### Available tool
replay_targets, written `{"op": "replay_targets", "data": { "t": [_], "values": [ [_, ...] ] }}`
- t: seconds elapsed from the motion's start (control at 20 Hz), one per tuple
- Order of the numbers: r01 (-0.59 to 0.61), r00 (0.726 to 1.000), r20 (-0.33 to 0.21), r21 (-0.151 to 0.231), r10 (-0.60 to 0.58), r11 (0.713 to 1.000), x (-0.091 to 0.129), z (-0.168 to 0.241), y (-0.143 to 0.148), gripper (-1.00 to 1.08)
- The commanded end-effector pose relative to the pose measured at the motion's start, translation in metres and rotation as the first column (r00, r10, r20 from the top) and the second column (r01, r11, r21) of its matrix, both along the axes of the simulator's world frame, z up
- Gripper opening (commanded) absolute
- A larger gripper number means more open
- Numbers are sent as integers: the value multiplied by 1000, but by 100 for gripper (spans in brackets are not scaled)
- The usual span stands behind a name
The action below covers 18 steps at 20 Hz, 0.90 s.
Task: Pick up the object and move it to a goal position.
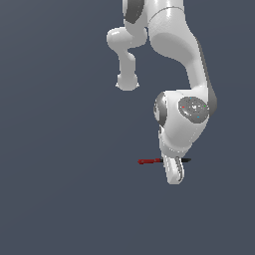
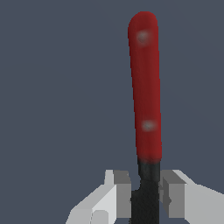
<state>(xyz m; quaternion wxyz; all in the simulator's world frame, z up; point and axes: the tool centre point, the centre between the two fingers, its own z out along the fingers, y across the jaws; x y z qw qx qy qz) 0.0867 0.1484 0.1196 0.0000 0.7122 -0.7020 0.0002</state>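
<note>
Now, in the exterior view, we see the arm (image 1: 184, 60) reaching down from the top of the frame, with the end effector (image 1: 174, 172) low and right of centre. The object (image 1: 149, 161) lies level across it: the red half sticks out toward the exterior view's left, and a short black tip shows on the other side. We cannot tell from this view whether it rests on a desk or hangs clear, since the background is one flat grey-blue with no shadow to read. No goal marker shows.

Over to the wrist view, where we get the grip itself. The red half of the object (image 2: 145, 87) runs up from the lower middle toward the top of the frame, and the black half drops between the two fingers (image 2: 118, 192). Both pads sit close against the black part, one on each side, so we judge the end effector closed on the object. Gripping near the middle join likely keeps the stick balanced, so it should not tip during the carry.
</note>
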Motion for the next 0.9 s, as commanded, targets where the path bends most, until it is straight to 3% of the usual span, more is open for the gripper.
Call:
{"op": "replay_targets", "data": {
  "t": [0.0,0.4,0.85],
  "values": [
    [1,1000,0,-1,-1,1000,0,18,23,-100],
    [0,1000,0,-1,0,1000,2,58,77,-100],
    [0,1000,0,0,0,1000,4,68,91,-100]
  ]
}}
